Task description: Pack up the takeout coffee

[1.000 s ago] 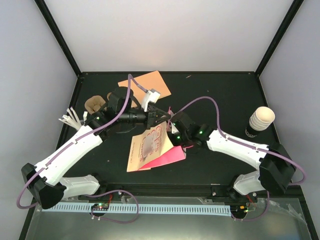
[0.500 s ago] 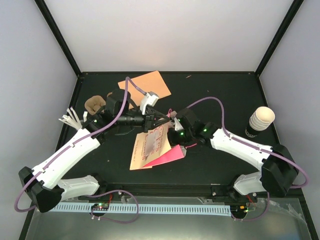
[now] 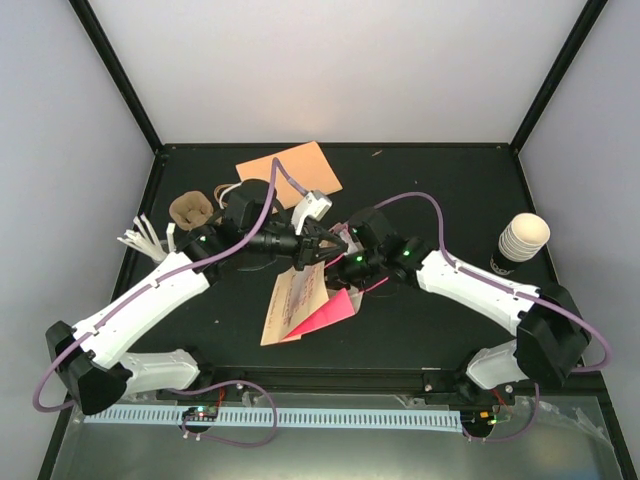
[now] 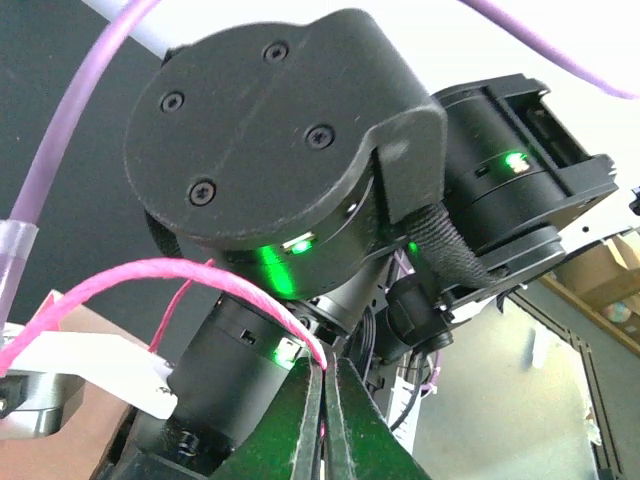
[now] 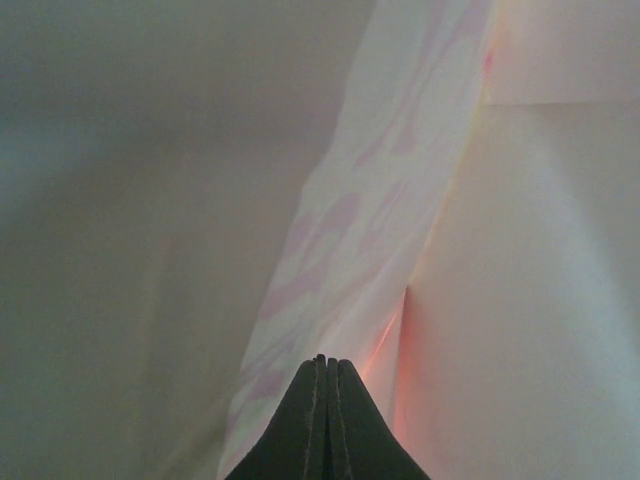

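The takeout coffee (image 3: 522, 242), a cream ribbed cup with a dark lower part, stands upright at the table's right edge, far from both grippers. A paper bag (image 3: 295, 300) with pink side panels lies mid-table, its mouth lifted. My left gripper (image 3: 335, 246) (image 4: 328, 366) is shut on the bag's pink cord handle (image 4: 180, 275), holding the mouth up. My right gripper (image 3: 347, 262) (image 5: 327, 360) is shut with nothing visible between its fingers. It sits at the bag's mouth, and its camera sees only the bag's pale inner walls (image 5: 360, 230).
A flat tan paper bag (image 3: 290, 170) lies at the back. A brown pulp carrier (image 3: 188, 208) and a bundle of white sticks (image 3: 140, 238) sit at the left. The two wrists are close together above the bag.
The left gripper has carried the pink handle up and to the right, raising the bag's mouth. The right gripper has pushed left into the opening. The cup has not moved.
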Tool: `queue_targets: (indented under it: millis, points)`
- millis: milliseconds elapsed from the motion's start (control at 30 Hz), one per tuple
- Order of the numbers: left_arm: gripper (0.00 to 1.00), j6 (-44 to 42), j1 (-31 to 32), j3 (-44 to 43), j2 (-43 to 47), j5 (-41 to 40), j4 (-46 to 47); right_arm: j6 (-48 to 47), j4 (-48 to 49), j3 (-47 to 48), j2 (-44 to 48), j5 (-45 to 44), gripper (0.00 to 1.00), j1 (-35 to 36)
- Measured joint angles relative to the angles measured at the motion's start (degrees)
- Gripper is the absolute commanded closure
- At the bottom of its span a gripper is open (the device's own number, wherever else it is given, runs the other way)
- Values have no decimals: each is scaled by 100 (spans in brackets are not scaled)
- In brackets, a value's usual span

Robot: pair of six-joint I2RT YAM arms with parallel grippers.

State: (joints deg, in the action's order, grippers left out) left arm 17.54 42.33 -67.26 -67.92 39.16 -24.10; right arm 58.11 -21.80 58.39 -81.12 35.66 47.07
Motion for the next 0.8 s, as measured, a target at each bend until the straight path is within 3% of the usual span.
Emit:
queue_targets:
  millis: [533, 800]
  points:
    - [98, -308, 105, -269, -7, -17, -46, 1294, 772, -566, 37, 501, 99, -446]
    - [99, -660, 181, -476, -264, -103, -166, 1257, 573, -516, 131, 365, 99, -442]
